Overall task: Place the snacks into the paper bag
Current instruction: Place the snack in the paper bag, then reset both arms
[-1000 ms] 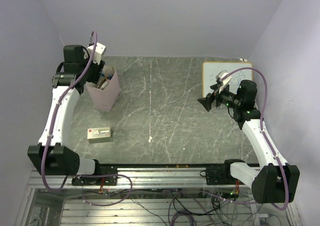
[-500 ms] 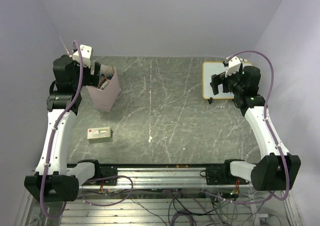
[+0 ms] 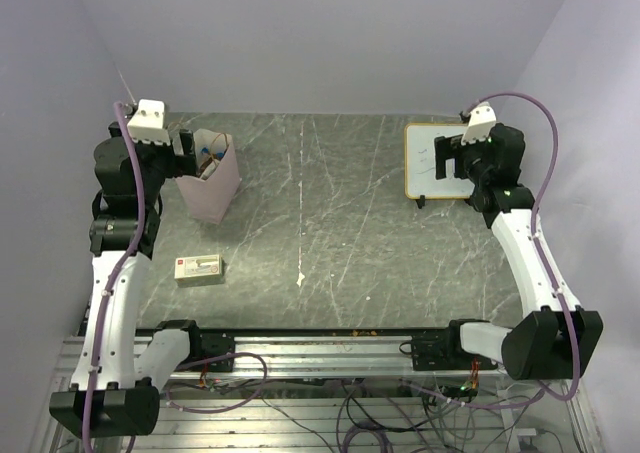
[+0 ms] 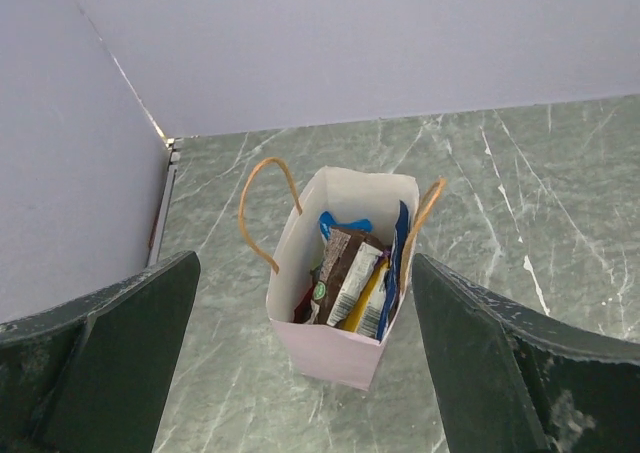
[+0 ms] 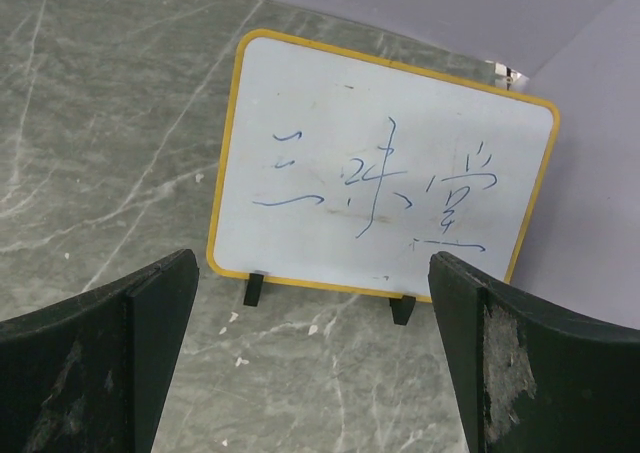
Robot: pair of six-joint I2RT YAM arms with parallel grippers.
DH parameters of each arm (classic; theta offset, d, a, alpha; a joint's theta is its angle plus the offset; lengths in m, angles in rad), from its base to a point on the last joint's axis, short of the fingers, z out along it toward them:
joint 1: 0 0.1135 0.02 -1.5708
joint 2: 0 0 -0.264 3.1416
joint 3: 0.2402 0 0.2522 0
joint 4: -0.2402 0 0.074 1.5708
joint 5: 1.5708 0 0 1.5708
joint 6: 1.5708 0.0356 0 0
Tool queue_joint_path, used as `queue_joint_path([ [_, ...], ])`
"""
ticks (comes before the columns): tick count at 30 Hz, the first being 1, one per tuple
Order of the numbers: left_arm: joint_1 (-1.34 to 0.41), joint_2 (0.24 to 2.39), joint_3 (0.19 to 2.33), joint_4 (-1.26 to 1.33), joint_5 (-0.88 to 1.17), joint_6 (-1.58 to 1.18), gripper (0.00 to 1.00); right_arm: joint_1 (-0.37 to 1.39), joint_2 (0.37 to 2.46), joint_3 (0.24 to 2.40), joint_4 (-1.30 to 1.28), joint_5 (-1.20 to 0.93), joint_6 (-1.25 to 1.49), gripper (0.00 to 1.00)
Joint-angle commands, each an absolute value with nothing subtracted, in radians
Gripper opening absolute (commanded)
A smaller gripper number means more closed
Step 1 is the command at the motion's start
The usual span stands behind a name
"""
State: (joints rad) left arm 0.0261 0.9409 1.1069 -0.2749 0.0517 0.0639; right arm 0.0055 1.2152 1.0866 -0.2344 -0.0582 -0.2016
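Observation:
The paper bag [image 3: 211, 186] stands upright at the table's far left, pale pinkish with tan handles. In the left wrist view the bag [image 4: 336, 345] holds several snacks [image 4: 355, 283]: brown, yellow, blue and red packets standing on end. My left gripper [image 3: 181, 153] is raised just left of the bag, open and empty [image 4: 305, 373]. My right gripper [image 3: 447, 160] is raised at the far right, over the whiteboard, open and empty [image 5: 315, 373]. No snacks lie loose on the table.
A white whiteboard [image 3: 438, 160] with a yellow frame and blue writing stands at the far right, also in the right wrist view [image 5: 385, 183]. A pale beige box [image 3: 198, 268] with a red mark lies near the left front. Walls close in on three sides.
My left arm has pulled back from over the bag to its left and risen. My right arm has shifted slightly right and back, staying by the whiteboard.

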Motion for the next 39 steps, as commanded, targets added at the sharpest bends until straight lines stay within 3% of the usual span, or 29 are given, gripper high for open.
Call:
queue_joint_path([
  [1,0.037,0.896,1.073,-0.231,0.084,0.066,0.98,-0.002,1.124,1.023,-0.146,-0.043,-0.163,1.00],
  [5,0.038,0.866,1.074,-0.272,0.059,0.080,0.98,-0.002,1.018,0.910,-0.057,0.032,-0.115,1.00],
  [23,0.038,0.889,1.107,-0.287,0.217,0.049,0.98,-0.002,0.991,0.935,-0.079,-0.059,-0.063,1.00],
  [33,0.042,0.842,1.034,-0.215,0.019,-0.013,0.98,-0.003,0.893,0.870,-0.063,0.022,-0.120,1.00],
  [39,0.047,0.806,0.971,-0.206,0.087,0.024,0.98,-0.006,0.888,0.885,-0.109,-0.033,-0.157,1.00],
])
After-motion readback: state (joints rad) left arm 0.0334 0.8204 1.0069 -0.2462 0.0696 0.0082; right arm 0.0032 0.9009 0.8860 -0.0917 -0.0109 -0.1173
